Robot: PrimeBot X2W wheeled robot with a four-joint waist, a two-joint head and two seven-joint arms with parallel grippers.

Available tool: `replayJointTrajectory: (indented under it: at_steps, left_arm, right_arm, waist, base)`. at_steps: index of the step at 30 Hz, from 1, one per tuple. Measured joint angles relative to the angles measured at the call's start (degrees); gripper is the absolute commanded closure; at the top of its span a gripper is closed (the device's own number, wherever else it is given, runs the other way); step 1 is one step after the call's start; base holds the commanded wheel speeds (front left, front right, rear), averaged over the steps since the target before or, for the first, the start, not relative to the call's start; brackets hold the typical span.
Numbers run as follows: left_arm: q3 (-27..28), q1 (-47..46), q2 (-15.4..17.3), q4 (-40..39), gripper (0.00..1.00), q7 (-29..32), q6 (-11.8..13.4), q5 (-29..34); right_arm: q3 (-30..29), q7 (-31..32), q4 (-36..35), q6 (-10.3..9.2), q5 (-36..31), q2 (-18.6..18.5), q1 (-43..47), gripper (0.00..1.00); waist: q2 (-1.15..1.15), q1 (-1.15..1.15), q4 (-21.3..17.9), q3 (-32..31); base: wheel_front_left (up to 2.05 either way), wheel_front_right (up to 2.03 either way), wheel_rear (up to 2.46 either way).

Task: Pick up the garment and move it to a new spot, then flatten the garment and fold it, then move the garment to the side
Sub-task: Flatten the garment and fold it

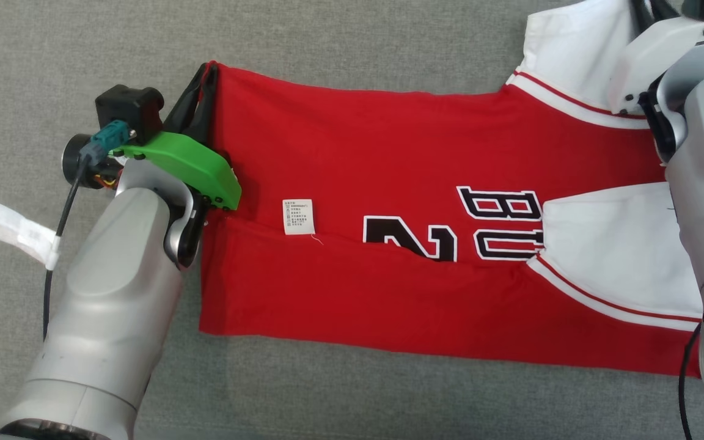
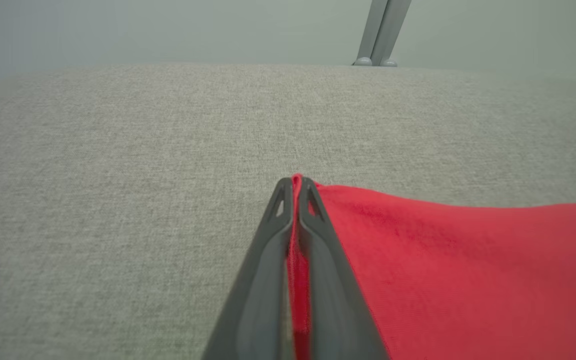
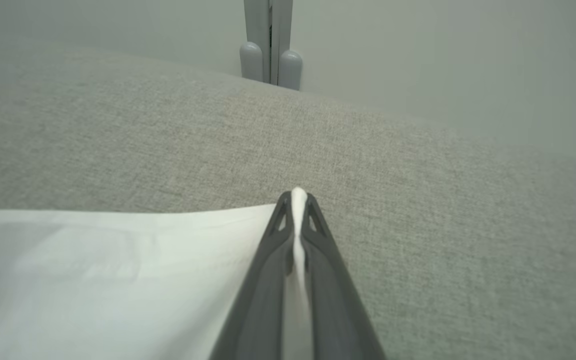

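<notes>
Folding step looks in hand: red-and-white garment [image 1: 352, 153] lies spread across grey fabric surface [image 1: 83, 49], near edge already turned over its middle. L gripper [image 2: 295, 182] is pinched closed on the red hem corner; R gripper [image 3: 298, 196] is pinched closed on a white sleeve edge. Next move prob. needs both ends lifted together & carried over w/ even tension.

Looks like a robotics lab or test bay — a wide work surface [image 1: 340, 36] in plain grey woven cloth, backed by a bare pale wall [image 2: 168, 30]. A grey metal frame post [image 3: 269, 45] stands at its far edge, and a taped cable [image 1: 65, 211] hangs by the left arm [image 1: 113, 305].
</notes>
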Motion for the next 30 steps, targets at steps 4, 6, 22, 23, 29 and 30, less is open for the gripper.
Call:
replayJointTrajectory:
  at_steps: [4, 6, 22, 23, 29, 30]
  left_arm:
    - [3.7, 2.7, 0.1, -4.4, 1.0, 0.0, 0.0, 1.8]
    - [5.5, 3.9, 0.2, -6.4, 1.0, 0.0, 0.0, 2.8]
    - [12.7, 18.6, 0.1, -16.4, 1.0, -0.1, 0.0, 8.0]
    - [13.1, 19.6, 0.1, -16.7, 1.0, -0.1, 0.0, 8.2]
    - [14.3, 26.7, -0.5, -16.0, 1.0, -0.1, 0.0, 9.1]
    - [14.6, 28.0, -0.8, -15.9, 1.0, -0.1, 0.0, 9.2]
  right_arm:
    - [-1.2, -5.9, -2.9, 0.0, -1.1, 1.0, 0.0, 1.0]
    - [-2.1, -6.4, -5.6, 0.0, -0.8, 1.2, 0.1, 1.0]
    - [-0.3, -6.7, -30.4, 0.0, 13.7, 4.0, 25.5, 1.0]
    - [-0.4, -6.7, -31.3, 0.0, 14.6, 3.9, 27.4, 1.0]
    - [-1.0, -6.7, -33.9, 0.0, 19.4, 4.3, 39.2, 1.0]
    - [-0.8, -6.7, -33.9, 0.0, 20.1, 4.4, 41.1, 1.0]
  waist:
    - [0.0, 0.0, -0.5, -1.2]
    - [0.0, 0.0, -0.9, -1.7]
    - [0.0, 0.0, -4.3, -8.5]
    - [0.0, 0.0, -4.5, -9.2]
    - [0.0, 0.0, -5.7, -13.4]
    - [0.0, 0.0, -5.9, -14.2]
  base:
    - [0.0, 0.0, 0.0]
    - [0.0, 0.0, 0.0]
    - [0.0, 0.0, 0.0]
    - [0.0, 0.0, 0.0]
    - [0.0, 0.0, 0.0]
    - [0.0, 0.0, 0.0]
